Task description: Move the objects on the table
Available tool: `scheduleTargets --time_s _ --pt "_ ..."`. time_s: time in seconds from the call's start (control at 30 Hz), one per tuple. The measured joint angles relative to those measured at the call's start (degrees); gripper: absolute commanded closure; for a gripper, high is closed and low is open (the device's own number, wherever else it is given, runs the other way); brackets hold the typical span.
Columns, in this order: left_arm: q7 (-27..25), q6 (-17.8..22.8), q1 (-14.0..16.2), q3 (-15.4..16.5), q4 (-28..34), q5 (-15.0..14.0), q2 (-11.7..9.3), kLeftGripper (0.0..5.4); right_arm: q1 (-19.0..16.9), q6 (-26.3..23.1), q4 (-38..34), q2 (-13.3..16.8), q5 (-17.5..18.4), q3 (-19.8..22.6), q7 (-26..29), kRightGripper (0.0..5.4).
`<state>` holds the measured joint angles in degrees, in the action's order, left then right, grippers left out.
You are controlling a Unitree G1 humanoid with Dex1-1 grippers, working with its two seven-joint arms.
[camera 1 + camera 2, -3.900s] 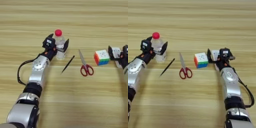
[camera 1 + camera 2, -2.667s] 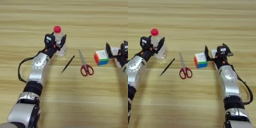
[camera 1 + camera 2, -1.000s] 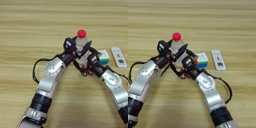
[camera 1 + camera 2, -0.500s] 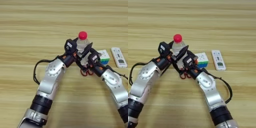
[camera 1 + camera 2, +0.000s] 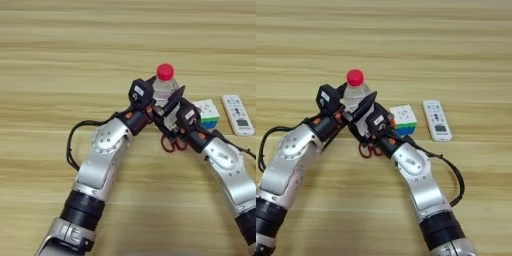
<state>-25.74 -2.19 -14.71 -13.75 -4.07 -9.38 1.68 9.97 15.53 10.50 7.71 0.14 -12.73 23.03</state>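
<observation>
- Near the middle of the tabletop (image 5: 60,60), your left pincer (image 5: 161,102) holds the clear bottle (image 5: 163,91) upright, one black finger on each side of its body and the red cap (image 5: 165,71) standing above them.
- Just to the right of that pincer, your right pincer (image 5: 370,125) reaches in close against it; you cannot tell from either view whether its fingers are spread or closed, as they are lost among the dark parts there.
- Below and between the two pincers, the red scissors (image 5: 172,144) lie on the wood, only their handles showing under the right wrist.
- Right of the right pincer sits the puzzle cube (image 5: 403,120), white face up with green and blue on its near side, close beside the wrist.
- Further right again lies the white remote (image 5: 436,120), apart from the cube, long axis running away from you.
- Your right eye view shows the remote whole with bare wood beyond it; the left eye view puts it near the right edge.
- Your left eye view shows more of the left arm's black cable loop (image 5: 72,145) and forearm.
- No writing can be read on the bottle or the remote.
</observation>
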Motion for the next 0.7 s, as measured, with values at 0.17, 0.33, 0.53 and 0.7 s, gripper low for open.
scheduleTargets --time_s 0.17,0.33,0.53,0.7 --pt "0.27 0.01 -0.01 -0.04 -0.06 0.05 0.01 1.51 0.13 -0.01 0.53 -0.21 -0.01 0.21 -0.04 2.09" --pt "-0.16 0.0 -0.23 -0.22 -0.01 0.02 0.05 0.91 0.14 -0.13 1.37 -0.36 -0.05 1.02 -0.28 2.17" --pt "-0.37 0.0 -0.23 0.02 0.02 -0.13 0.04 0.35 0.51 -0.14 1.83 -0.41 -0.04 3.38 -2.3 2.17" --pt "-0.8 0.0 -0.24 0.02 0.03 -0.21 0.04 0.0 1.68 -0.13 2.32 -0.38 -0.04 5.6 -4.12 2.17"
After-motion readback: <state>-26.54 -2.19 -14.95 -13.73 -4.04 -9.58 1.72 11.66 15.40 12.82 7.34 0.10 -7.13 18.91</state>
